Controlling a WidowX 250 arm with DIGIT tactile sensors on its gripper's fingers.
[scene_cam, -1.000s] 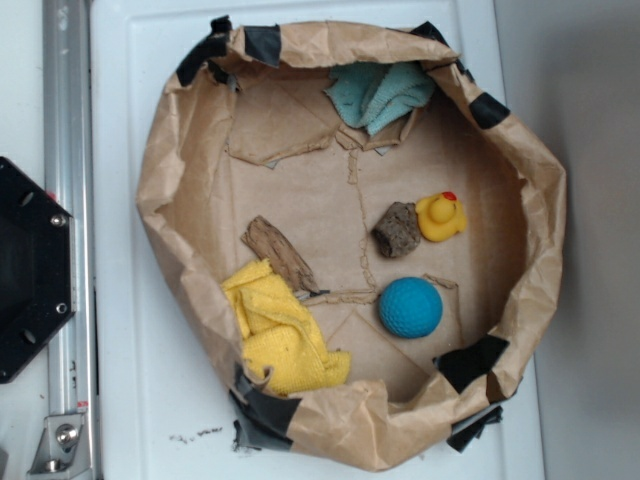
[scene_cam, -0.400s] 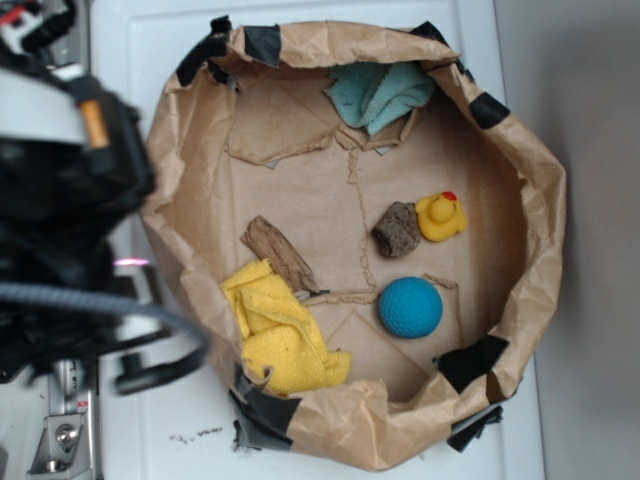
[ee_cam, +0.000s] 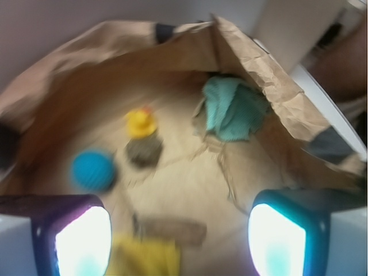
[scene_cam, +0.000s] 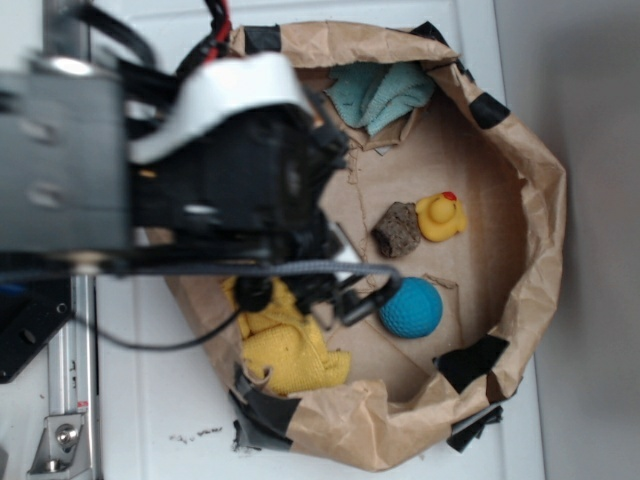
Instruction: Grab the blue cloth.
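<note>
The blue cloth [scene_cam: 380, 94] [ee_cam: 233, 109] lies crumpled against the far wall of the brown paper basin [scene_cam: 540, 200] [ee_cam: 276, 75], tucked under the basin's folded rim. The gripper [ee_cam: 181, 230] hangs above the basin floor, well apart from the cloth, its two fingers [ee_cam: 77, 236] spread wide with nothing between them. In the exterior view the blurred black arm [scene_cam: 230, 190] covers the basin's left half. Near the basin's middle sit a yellow duck [scene_cam: 441, 216] [ee_cam: 141, 122] touching a brown lump [scene_cam: 396, 229] [ee_cam: 144, 152], with a blue ball [scene_cam: 410, 307] [ee_cam: 92, 170] just beside them. A yellow cloth [scene_cam: 290, 350] [ee_cam: 144, 259] lies by the basin's near wall
</note>
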